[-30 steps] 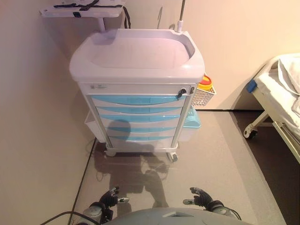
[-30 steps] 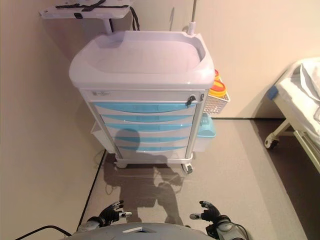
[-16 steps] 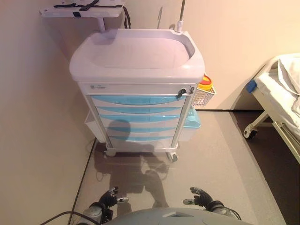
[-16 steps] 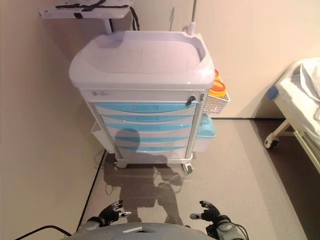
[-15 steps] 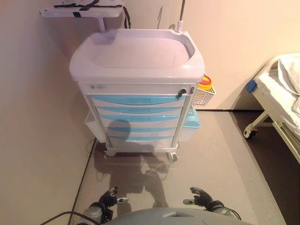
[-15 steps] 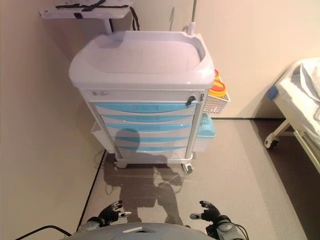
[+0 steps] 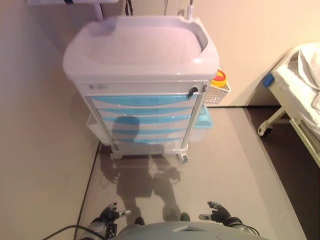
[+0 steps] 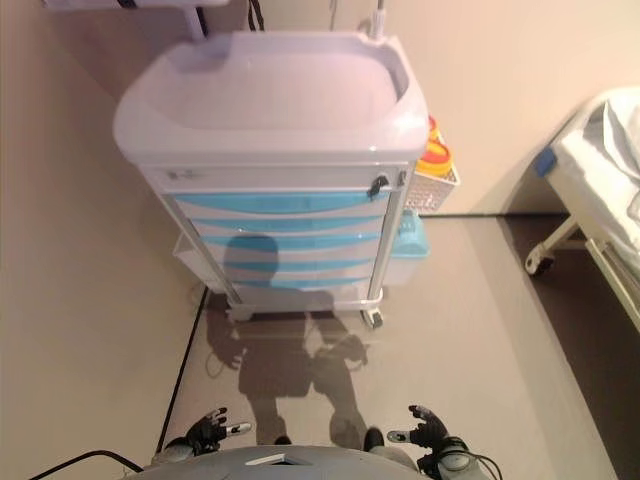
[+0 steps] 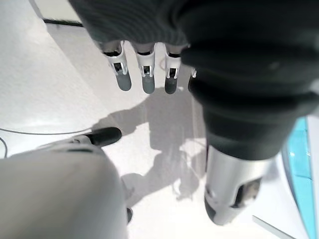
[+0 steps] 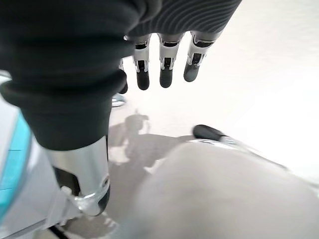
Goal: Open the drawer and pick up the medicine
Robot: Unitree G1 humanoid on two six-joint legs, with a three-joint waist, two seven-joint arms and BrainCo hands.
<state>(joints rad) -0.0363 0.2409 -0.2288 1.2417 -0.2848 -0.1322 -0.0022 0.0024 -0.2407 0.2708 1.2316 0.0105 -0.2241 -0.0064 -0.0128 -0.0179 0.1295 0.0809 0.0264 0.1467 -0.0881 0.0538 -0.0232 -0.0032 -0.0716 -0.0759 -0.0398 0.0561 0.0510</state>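
A white medical cart [image 7: 142,50] stands ahead against the wall, with several shut light-blue drawers [image 7: 142,101] stacked down its front and a dark key [image 7: 192,91] in a lock at the top right. No medicine shows. My left hand [image 7: 108,213] hangs low at the bottom left, far from the cart, fingers straight and empty; its wrist view shows the fingers [image 9: 143,74] over the floor. My right hand [image 7: 218,215] hangs low at the bottom right, also open and empty, with its fingers [image 10: 166,67] straight.
A white wire basket with a yellow container [image 7: 218,80] hangs on the cart's right side, a light-blue bin [image 7: 204,120] below it. A bed on castors [image 7: 295,95] stands at the right. A wall [image 7: 35,150] runs along the left.
The whole picture has shifted: the camera has moved closer to the cart and tipped down. Both hands stay low, open and empty.
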